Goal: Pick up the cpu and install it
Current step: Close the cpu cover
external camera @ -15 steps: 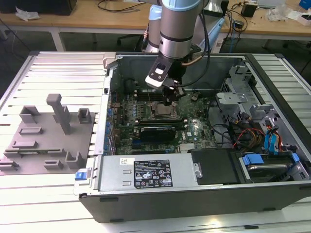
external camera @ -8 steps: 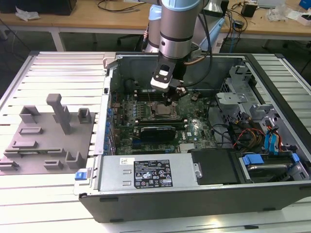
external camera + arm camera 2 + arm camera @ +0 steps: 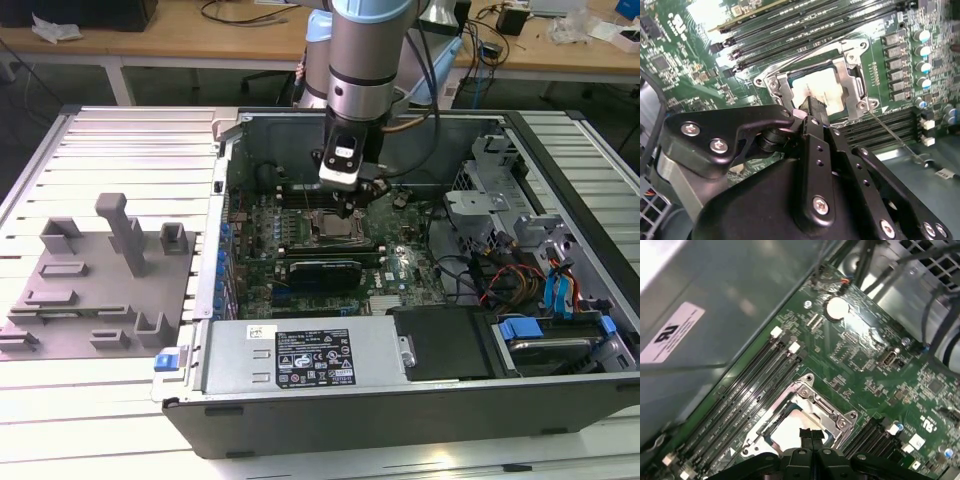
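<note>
I saw my gripper (image 3: 812, 106) poised over the cpu (image 3: 816, 86), which lay in the metal-framed socket (image 3: 852, 76) beside the memory slots (image 3: 805, 25).

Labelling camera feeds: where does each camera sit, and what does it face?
Exterior view: off the arm, looking down into the open computer case; arm and tool show.
First wrist view: on the arm, facing the motherboard; tool's end shows.
Second wrist view: on the arm, facing the cpu; tool's body shows.
Shared: both wrist views show the cpu in the socket.
</note>
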Controlling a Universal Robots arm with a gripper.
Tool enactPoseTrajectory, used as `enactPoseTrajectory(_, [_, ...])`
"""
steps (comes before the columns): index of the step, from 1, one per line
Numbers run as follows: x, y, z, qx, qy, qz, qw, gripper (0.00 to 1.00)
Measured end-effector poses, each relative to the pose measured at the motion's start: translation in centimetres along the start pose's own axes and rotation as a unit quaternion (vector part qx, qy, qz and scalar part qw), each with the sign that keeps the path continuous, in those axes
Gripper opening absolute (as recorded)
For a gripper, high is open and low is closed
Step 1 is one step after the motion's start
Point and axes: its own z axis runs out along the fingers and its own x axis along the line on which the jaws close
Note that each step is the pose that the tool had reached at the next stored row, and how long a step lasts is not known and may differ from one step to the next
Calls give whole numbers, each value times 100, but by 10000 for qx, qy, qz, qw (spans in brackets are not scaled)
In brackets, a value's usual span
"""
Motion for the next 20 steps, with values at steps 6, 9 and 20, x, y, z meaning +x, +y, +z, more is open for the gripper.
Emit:
enactPoseTrajectory(6, [2,-3,0,-13,-4,-565,9984,11])
enactPoseTrajectory(9, [4,-4,0,-18,-6,-793,9968,11])
enactPoseTrajectory(20, [8,-8,0,-46,-16,-2046,9788,11])
